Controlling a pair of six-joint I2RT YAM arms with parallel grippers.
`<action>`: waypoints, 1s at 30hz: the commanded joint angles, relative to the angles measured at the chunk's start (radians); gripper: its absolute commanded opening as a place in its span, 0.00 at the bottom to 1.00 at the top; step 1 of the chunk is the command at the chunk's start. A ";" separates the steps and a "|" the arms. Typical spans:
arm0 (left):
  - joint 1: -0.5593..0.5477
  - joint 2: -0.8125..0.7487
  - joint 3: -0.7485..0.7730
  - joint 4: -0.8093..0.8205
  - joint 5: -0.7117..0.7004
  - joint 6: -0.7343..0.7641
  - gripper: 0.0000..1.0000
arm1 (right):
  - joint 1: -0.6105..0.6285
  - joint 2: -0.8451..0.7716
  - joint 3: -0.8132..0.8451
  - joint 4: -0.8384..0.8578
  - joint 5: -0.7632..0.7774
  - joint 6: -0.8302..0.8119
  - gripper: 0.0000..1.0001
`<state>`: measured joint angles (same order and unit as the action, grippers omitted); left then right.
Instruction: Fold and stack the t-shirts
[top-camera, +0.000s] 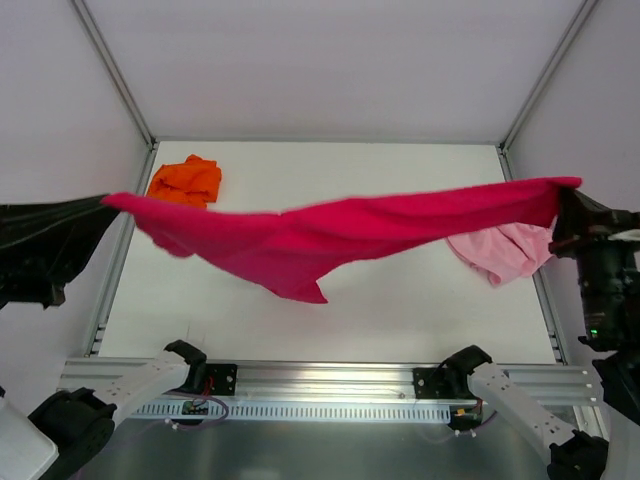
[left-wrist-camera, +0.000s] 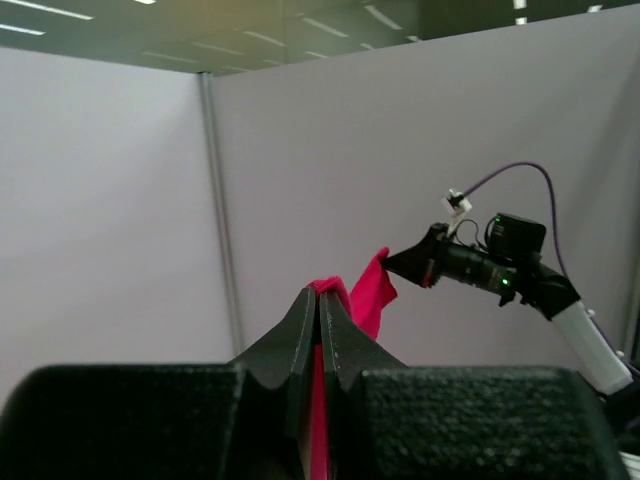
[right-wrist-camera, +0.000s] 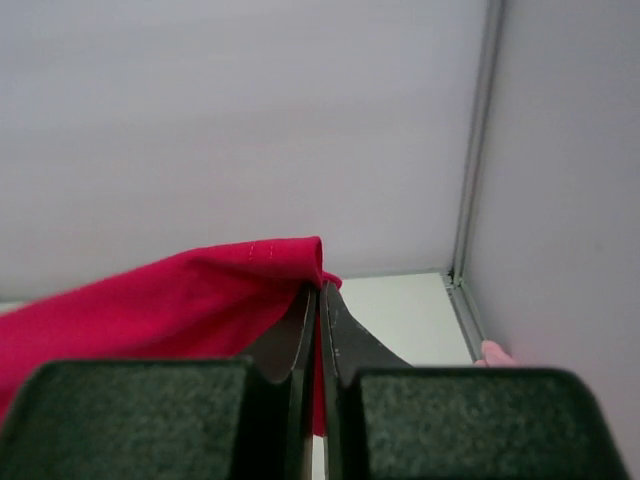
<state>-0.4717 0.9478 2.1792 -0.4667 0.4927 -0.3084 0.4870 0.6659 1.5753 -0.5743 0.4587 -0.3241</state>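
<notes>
The crimson red t-shirt (top-camera: 340, 235) hangs stretched in the air across the table, sagging in the middle. My left gripper (top-camera: 108, 200) is shut on its left end, and red cloth (left-wrist-camera: 320, 400) shows pinched between the fingers. My right gripper (top-camera: 570, 186) is shut on its right end, where the hem (right-wrist-camera: 230, 290) drapes off to the left of the fingers. The bright orange t-shirt (top-camera: 186, 180) lies crumpled at the table's back left. The pale pink t-shirt (top-camera: 505, 250) lies bunched at the right, partly behind the red one.
Grey walls enclose the white table (top-camera: 330, 320) at the back and sides. A metal rail (top-camera: 320, 380) with both arm bases runs along the near edge. The right arm (left-wrist-camera: 500, 268) shows in the left wrist view.
</notes>
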 joint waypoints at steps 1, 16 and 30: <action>-0.004 0.008 -0.044 0.054 0.170 -0.095 0.00 | 0.001 -0.012 0.015 0.066 0.191 -0.001 0.01; 0.004 0.003 -0.018 0.195 0.446 -0.162 0.00 | 0.001 -0.075 0.000 0.171 0.249 -0.076 0.01; 0.018 0.009 0.007 0.323 0.619 -0.262 0.00 | 0.001 0.138 0.244 -0.204 -0.411 0.096 0.01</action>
<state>-0.4690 0.9489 2.1639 -0.2089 1.0798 -0.5354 0.4866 0.8082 1.8191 -0.7731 0.1600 -0.2756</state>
